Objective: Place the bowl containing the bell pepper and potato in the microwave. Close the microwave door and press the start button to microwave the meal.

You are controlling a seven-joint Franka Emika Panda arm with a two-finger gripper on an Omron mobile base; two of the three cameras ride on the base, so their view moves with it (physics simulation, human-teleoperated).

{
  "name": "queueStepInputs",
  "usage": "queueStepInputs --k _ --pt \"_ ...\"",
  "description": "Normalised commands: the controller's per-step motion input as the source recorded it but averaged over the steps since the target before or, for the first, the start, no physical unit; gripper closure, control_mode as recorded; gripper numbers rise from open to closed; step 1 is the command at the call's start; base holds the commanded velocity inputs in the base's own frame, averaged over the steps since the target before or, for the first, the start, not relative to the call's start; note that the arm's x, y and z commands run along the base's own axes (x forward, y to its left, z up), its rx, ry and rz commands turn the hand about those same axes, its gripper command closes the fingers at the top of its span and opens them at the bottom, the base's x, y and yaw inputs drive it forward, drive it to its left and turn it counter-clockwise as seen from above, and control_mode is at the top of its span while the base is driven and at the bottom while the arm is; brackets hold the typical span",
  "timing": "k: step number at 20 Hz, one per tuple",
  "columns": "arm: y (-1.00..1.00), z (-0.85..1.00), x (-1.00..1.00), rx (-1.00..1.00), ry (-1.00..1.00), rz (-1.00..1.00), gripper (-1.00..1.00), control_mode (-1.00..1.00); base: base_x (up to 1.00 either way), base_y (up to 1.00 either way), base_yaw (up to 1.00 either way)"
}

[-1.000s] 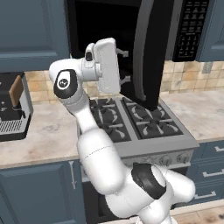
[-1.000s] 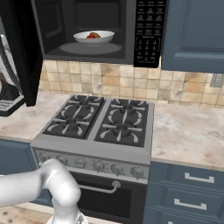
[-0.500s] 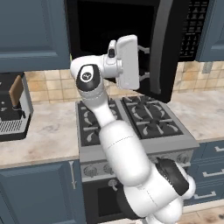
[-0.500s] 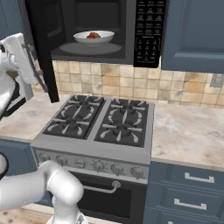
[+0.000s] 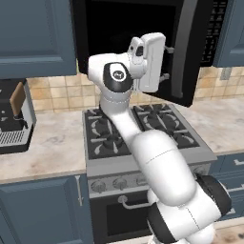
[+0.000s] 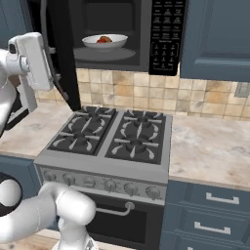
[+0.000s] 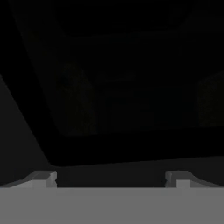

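Swinging steadily rightward, the hand is riding the microwave door (image 5: 187, 50) further toward shut than a second ago, when that door was standing much wider. From the left base view, the gripper (image 5: 166, 62) is sitting against the door's outer face, fingers spread wide and holding nothing, with the door lying directly ahead of it and the grey bar handle running upright along the free edge. From the right base view, the bowl (image 6: 104, 41) is sitting inside the microwave (image 6: 134, 34), the bell pepper (image 6: 104, 39) showing red in it; I cannot pick out the potato. Door is hanging partly ajar at the left of the opening, the white hand just outside it. From the hand view, the gripper (image 7: 111, 177) tips are standing far apart, staring at dark glass close up. Judging from this, the push needs to carry on rightward into the cavity.
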Motion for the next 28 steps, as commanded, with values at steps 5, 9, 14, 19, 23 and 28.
queueStepInputs --k 5,9,14,19,23,28 --pt "-0.45 0.0 0.44 0.13 0.0 0.52 -1.0 -1.0 0.0 0.0 0.0" --pt "-0.32 0.0 0.49 0.08 0.0 0.52 -1.0 -1.0 0.0 0.0 0.0" --pt "-0.06 0.0 0.56 0.01 0.01 0.47 -1.0 -1.0 0.0 0.0 0.0" --pt "0.0 0.0 0.61 0.0 0.0 0.43 -1.0 -1.0 0.0 0.0 0.0" --pt "0.0 0.0 0.53 0.0 0.0 0.37 -1.0 -1.0 0.0 0.0 0.0" --pt "0.07 0.0 0.42 0.0 0.0 0.29 -1.0 -1.0 0.0 0.0 0.0"
